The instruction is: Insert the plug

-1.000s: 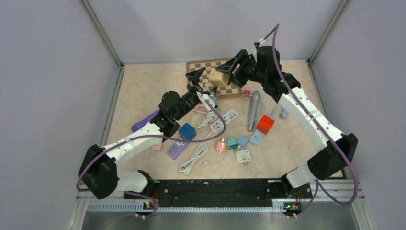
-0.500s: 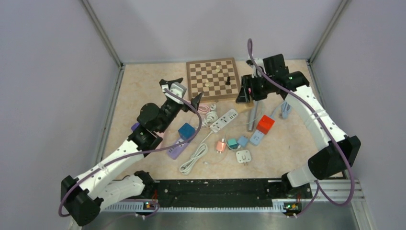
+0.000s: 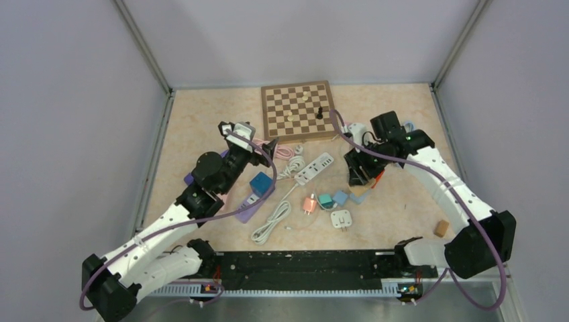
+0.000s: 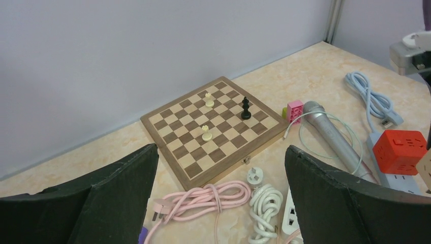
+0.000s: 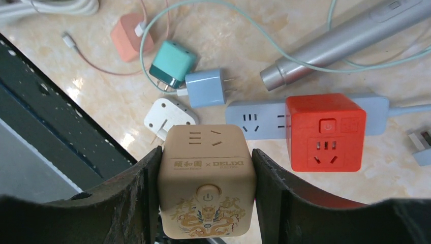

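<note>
Right pincer swung its beige socket cube off the chessboard; left arm withdrew.

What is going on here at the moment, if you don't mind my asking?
The right hand grips a beige cube socket above loose plugs and the blue power strip, which carries a red cube socket. The left hand is wide open and empty, facing the chessboard above the pink cable. The beige socket is not yet set down or plugged in.
</note>
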Controlling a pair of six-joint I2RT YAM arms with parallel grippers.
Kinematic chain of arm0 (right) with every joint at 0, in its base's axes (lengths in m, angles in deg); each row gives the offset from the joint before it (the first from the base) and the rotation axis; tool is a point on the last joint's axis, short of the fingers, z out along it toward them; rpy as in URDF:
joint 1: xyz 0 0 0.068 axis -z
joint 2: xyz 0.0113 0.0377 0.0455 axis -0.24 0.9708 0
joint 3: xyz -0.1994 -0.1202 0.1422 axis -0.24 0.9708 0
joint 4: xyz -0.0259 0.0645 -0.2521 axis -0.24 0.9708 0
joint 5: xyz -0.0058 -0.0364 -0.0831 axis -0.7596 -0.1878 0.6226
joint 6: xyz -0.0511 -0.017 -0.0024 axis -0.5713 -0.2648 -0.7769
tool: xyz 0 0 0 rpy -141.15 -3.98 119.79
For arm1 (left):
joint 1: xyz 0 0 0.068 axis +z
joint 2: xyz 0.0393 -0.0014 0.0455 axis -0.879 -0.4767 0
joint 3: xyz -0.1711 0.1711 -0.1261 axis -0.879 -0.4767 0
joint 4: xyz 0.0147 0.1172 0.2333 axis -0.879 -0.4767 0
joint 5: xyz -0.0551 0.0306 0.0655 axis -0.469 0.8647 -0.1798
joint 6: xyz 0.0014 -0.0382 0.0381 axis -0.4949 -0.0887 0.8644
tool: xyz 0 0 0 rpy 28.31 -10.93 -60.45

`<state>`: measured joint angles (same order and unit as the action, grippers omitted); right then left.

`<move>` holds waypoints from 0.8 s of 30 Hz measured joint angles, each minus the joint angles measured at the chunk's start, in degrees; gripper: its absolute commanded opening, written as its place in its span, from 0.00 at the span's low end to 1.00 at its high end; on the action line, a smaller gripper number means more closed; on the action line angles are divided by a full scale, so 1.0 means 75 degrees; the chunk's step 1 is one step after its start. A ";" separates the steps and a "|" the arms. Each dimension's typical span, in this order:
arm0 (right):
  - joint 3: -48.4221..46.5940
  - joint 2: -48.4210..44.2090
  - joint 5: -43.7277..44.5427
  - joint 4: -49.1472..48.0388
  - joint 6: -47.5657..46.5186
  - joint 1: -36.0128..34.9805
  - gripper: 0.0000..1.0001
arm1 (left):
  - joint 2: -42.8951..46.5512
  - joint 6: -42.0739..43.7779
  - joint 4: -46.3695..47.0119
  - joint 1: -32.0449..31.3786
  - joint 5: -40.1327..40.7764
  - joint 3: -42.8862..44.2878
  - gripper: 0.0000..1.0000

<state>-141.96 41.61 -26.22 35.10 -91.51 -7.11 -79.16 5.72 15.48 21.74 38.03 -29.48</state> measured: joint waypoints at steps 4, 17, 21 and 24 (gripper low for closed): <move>0.0731 -0.0239 -0.0128 -0.0210 -0.0667 0.0000 0.00 | 0.0149 0.0000 -0.0108 0.0000 0.0082 -0.0137 0.99; 0.2078 -0.0606 0.0574 -0.1676 -0.1673 0.0000 0.00 | 0.0323 -0.0108 -0.0137 0.0000 0.0122 -0.0501 0.99; 0.2180 -0.0484 0.0632 -0.2087 -0.1684 0.0044 0.00 | 0.0335 -0.0108 -0.0122 0.0000 0.0114 -0.0533 0.99; 0.2183 -0.0294 0.0592 -0.2247 -0.1795 0.0108 0.00 | 0.0335 -0.0102 -0.0134 0.0000 0.0102 -0.0589 0.99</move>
<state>-125.59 39.41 -21.78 18.25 -104.97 -6.30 -76.65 4.95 14.48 21.74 38.80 -33.89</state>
